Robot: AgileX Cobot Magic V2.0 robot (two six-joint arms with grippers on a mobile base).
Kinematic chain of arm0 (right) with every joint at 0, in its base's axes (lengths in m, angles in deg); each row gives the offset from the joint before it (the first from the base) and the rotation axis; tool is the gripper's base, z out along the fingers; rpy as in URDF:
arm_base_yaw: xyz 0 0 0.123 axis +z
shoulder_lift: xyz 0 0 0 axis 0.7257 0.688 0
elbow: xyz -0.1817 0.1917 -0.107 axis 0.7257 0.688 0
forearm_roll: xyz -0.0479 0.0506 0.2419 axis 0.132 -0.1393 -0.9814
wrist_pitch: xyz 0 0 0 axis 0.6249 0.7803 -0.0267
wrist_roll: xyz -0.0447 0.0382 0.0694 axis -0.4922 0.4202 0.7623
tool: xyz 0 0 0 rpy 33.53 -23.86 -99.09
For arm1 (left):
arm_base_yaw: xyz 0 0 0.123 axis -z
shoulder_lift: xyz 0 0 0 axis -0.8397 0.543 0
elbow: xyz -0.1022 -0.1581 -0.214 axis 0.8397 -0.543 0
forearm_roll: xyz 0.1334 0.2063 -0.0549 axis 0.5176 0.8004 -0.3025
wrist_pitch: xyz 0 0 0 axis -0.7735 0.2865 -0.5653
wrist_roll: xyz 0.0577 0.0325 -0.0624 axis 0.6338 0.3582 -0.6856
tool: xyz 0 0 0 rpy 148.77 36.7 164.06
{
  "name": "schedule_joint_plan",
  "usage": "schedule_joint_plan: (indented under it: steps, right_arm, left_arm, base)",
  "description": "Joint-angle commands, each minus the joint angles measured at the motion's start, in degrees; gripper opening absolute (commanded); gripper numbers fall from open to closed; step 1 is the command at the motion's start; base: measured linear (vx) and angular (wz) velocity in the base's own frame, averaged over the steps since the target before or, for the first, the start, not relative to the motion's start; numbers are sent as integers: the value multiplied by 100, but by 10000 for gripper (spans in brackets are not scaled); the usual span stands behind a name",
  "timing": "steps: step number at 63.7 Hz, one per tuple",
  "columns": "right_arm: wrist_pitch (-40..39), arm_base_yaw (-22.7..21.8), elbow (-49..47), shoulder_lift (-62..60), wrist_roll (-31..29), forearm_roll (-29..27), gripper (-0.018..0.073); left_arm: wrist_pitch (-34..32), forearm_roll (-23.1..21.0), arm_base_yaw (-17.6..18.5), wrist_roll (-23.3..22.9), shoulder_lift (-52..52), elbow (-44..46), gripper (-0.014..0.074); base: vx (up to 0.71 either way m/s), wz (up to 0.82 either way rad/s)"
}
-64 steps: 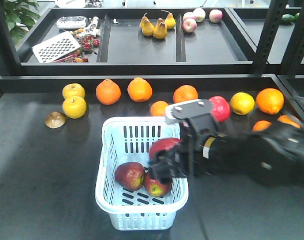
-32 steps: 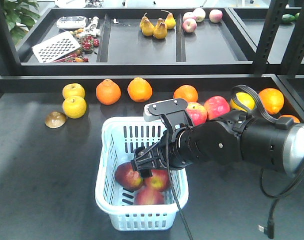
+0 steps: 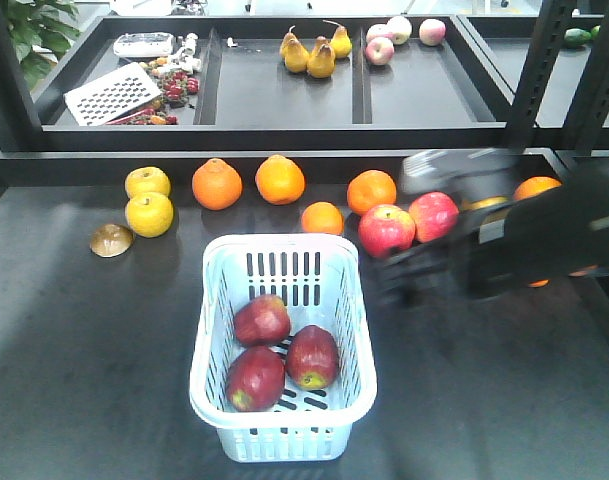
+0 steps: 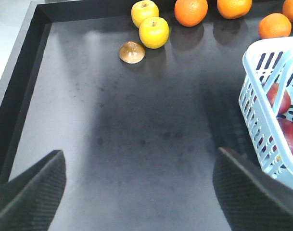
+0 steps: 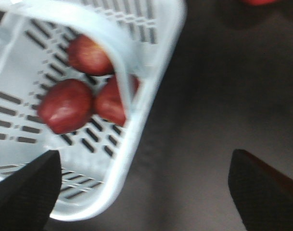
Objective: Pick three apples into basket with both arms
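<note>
Front view: we saw three apples (image 3: 262, 320) inside the basket (image 3: 212, 330), so both grippers, left (image 4: 136, 185) and right (image 5: 144, 185), stood apart, empty.

Setting: mock produce display, shop-like, probably a test rig. Evidence: black tiered shelving with dark metal uprights (image 3: 532, 70); loose oranges (image 3: 280, 179), yellow apples (image 3: 148, 214) and pinkish-red apples (image 3: 386, 229) lined along the far edge of the near shelf; far shelf divided into trays holding pears (image 3: 312, 54); potted plant (image 3: 34, 30) far left.
</note>
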Motion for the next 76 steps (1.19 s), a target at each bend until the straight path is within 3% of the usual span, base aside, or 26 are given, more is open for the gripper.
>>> schedule_joint_plan:
  steps: [1,15,25,50,76]
  right_arm:
    - [335,-573,-167,-619,-158,150,643]
    - [1267,-1596,-127,-1613,-178,681,633]
    - [1300,-2039,372,-2450,-193,731,631]
    - [1213,-2088,1297,-3942,-261,735,596]
    - [1167,-2088,1297,-4175,-261,741,434]
  left_arm:
    - [-305,97,-2,-38,-12,131,587]
    - [-305,97,-2,-38,-12,131,587]
    - [-305,97,-2,-38,-12,131,587]
    - [-310,97,-2,-38,-12,131,587]
    - [-307,97,-2,-38,-12,131,587]
  base:
    - [0,0]
    - [0,0]
    - [0,0]
    - [0,0]
    - [0,0]
